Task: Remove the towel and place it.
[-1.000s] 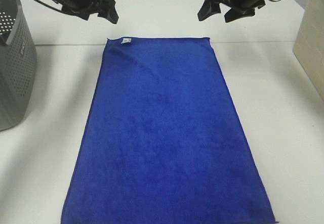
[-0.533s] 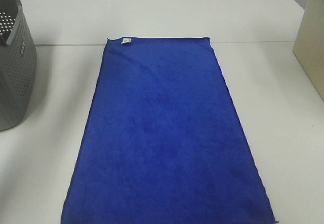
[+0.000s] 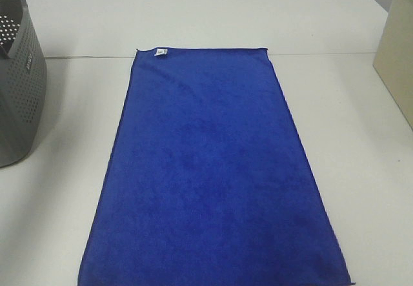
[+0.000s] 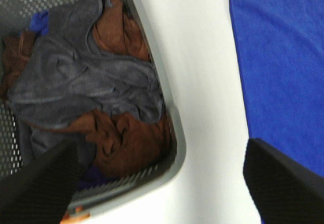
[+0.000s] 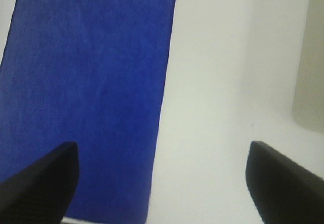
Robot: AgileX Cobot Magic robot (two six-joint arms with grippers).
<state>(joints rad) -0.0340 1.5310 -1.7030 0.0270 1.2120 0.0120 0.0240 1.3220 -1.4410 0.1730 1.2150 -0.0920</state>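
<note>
The royal-blue towel lies spread flat on the white table, with its small white tag at the far left corner. Neither gripper shows in the exterior high view. In the left wrist view my left gripper is open and holds nothing; it hangs over the near rim of the grey basket, with the towel off to one side. My right gripper is also open and holds nothing, above the towel's long edge and bare table.
The grey perforated basket stands at the table's left edge and holds a crumpled grey cloth and brown cloth. A beige box stands at the right edge; it also shows as a beige box in the right wrist view.
Both arms, seen a second ago above the towel's far end, have pulled out of the exterior high view. The towel has not moved.
</note>
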